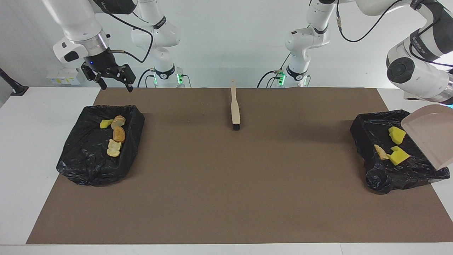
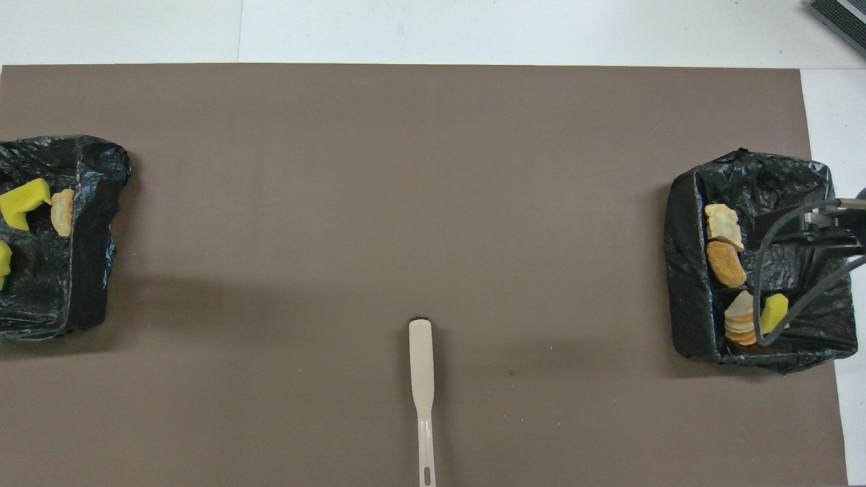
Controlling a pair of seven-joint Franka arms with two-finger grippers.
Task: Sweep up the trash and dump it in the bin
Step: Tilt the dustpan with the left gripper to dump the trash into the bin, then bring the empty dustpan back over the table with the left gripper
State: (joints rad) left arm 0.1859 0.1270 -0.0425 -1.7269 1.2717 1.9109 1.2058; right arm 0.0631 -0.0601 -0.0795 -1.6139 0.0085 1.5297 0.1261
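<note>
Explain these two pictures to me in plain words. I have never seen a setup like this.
Two white robot arms stand at a table with a brown mat. One picture faces them from across the table; the other looks down from above their end. A black-lined bin sits at each end. The bin at the right arm's end holds four scraps. The bin at the left arm's end holds three, including two yellow sponge chunks. The left arm tilts a beige dustpan over it; its gripper is out of view. The right gripper hangs open. A brush lies mid-table.
</note>
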